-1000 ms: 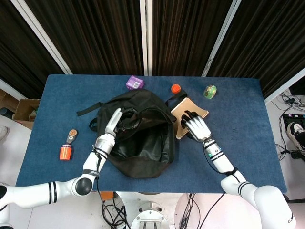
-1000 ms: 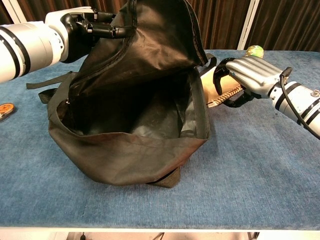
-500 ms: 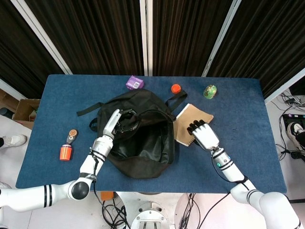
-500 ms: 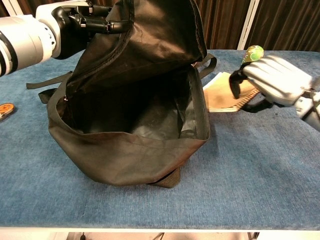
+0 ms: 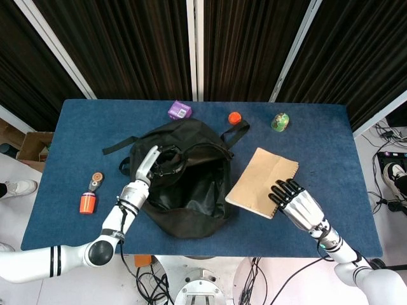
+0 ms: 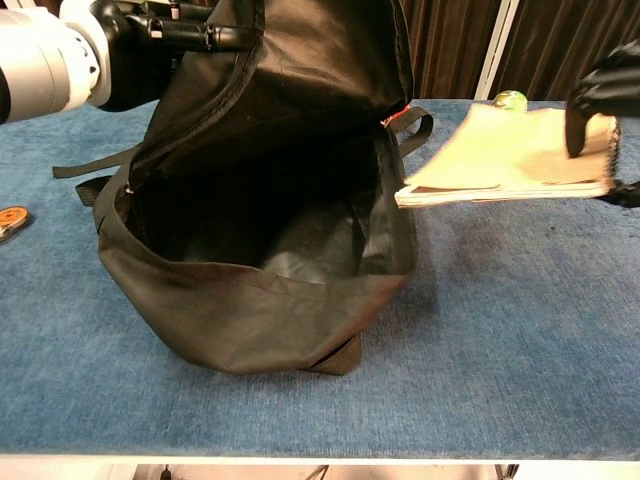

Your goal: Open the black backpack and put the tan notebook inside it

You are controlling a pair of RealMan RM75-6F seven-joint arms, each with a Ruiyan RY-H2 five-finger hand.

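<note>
The right hand [image 5: 297, 204] grips the tan notebook [image 5: 262, 182] by its spiral edge, fingers [image 6: 592, 92] over the cover, holding it level above the blue table [image 5: 331, 159], just beside the bag's mouth. The black backpack [image 5: 189, 184] sits open at the table's middle, its flap pinched and held up by the left hand [image 5: 147, 168]. Left of it lies an orange bottle [image 5: 87, 203]. Farther back stand a purple box [image 5: 179, 111], an orange cap [image 5: 234, 117] and a green can [image 5: 279, 121].
</note>
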